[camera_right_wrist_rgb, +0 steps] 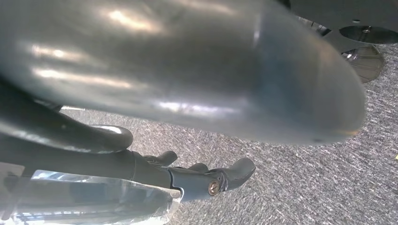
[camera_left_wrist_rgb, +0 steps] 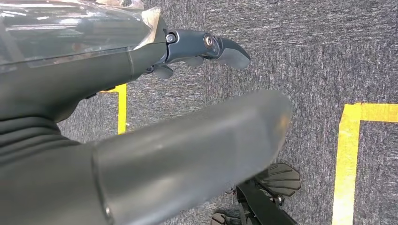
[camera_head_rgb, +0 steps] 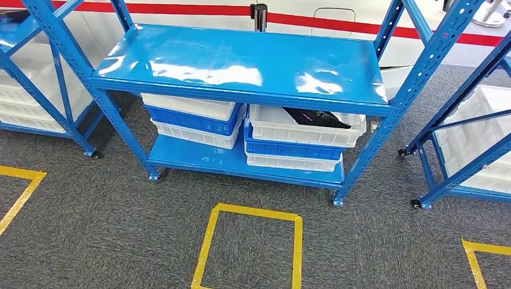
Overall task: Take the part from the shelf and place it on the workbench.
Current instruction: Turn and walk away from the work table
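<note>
Shelf (camera_head_rgb: 241, 66): blue, glossy top board bare; lower board carries two stacks of bins.
Left stack (camera_head_rgb: 191, 120): white, blue, white; contents hidden.
Right stack (camera_head_rgb: 298, 141): white top bin (camera_head_rgb: 304, 127) over blue and white.
Part (camera_head_rgb: 316, 117): dark, lying in that top bin.
Left hand (camera_left_wrist_rgb: 206, 47): above grey carpet, fingers extended, nothing held.
Right hand (camera_right_wrist_rgb: 206, 180): same, fingers apart, nothing held.

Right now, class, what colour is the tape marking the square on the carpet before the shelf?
Yellow: the tape square on the grey carpet shows best in the head view.
</note>
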